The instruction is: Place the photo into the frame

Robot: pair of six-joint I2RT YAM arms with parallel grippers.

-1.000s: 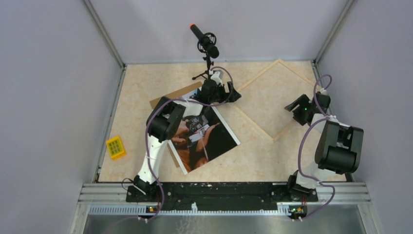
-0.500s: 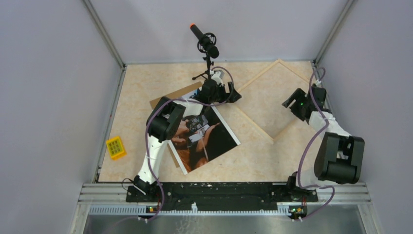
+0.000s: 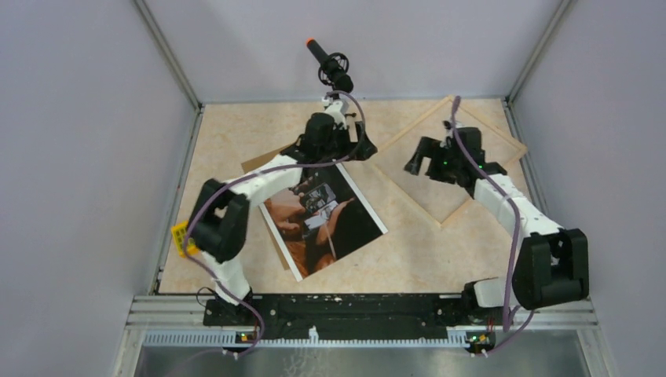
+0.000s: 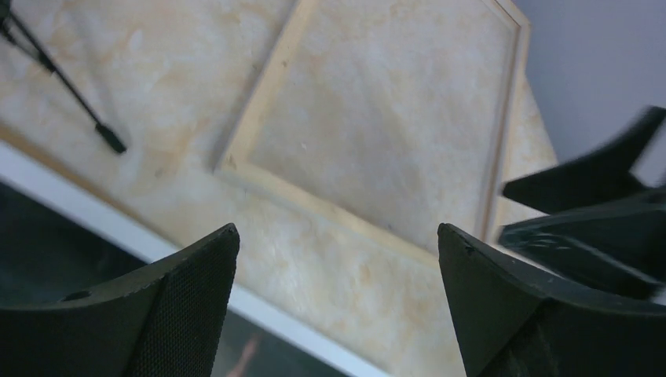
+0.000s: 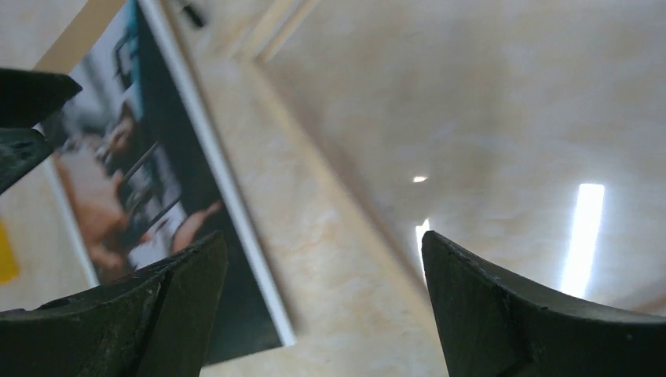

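1. Your left gripper (image 4: 338, 236) has its jaws spread wide and holds nothing. Its black fingers are wedge-shaped, with finely dimpled inner faces.
2. Your right gripper (image 5: 322, 243) is also apart and empty, and its dark fingers look matte and grainy.
3. The left gripper is over the far corner of the photo (image 3: 330, 224). The photo is a glossy brown-and-black print with white margins, lying on a plain brown board (image 3: 255, 165).
4. The right gripper hangs over the frame (image 3: 408, 197), a narrow pale-wood rectangle. It lies right of the photo and apart from it, with the marbled beige table (image 3: 228, 133) showing through.
5. A black microphone (image 3: 330, 67) stands on a thin stand at the far edge.
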